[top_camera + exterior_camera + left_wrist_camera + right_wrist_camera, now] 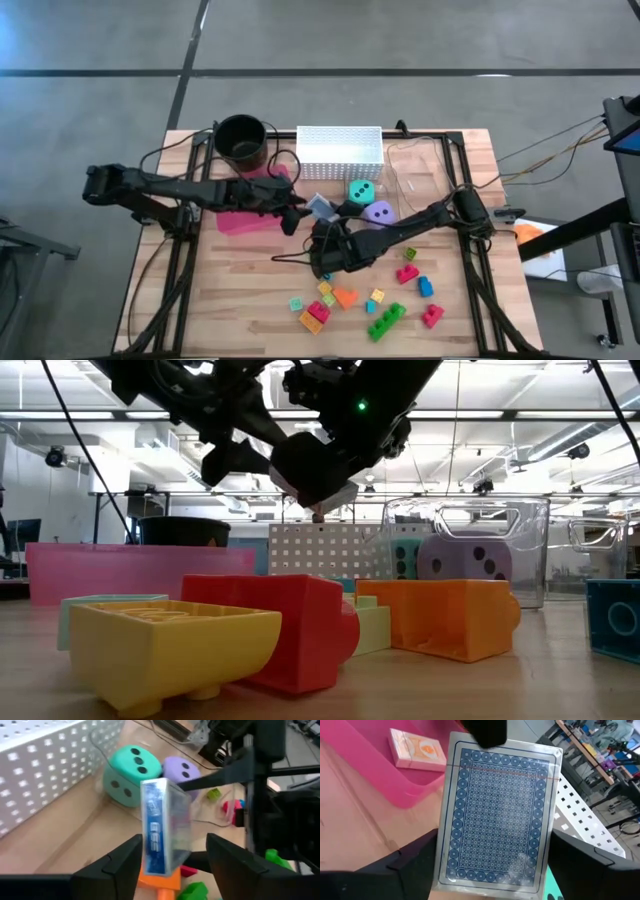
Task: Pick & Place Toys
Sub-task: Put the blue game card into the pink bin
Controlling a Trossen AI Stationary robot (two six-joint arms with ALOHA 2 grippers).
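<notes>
A dark fingertip point(487, 732) hides the blue card pack's point(497, 815) top edge; its lower corners are in view.

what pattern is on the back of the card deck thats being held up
Blue rings in rows inside a blue border, on the card deck; clearest in the right wrist view.

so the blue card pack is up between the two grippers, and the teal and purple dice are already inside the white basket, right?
Not quite. The blue card pack is up between the left gripper and right gripper, but the teal die and purple die sit in the clear bin beside the white basket, not in it. The high view shows this.
</notes>
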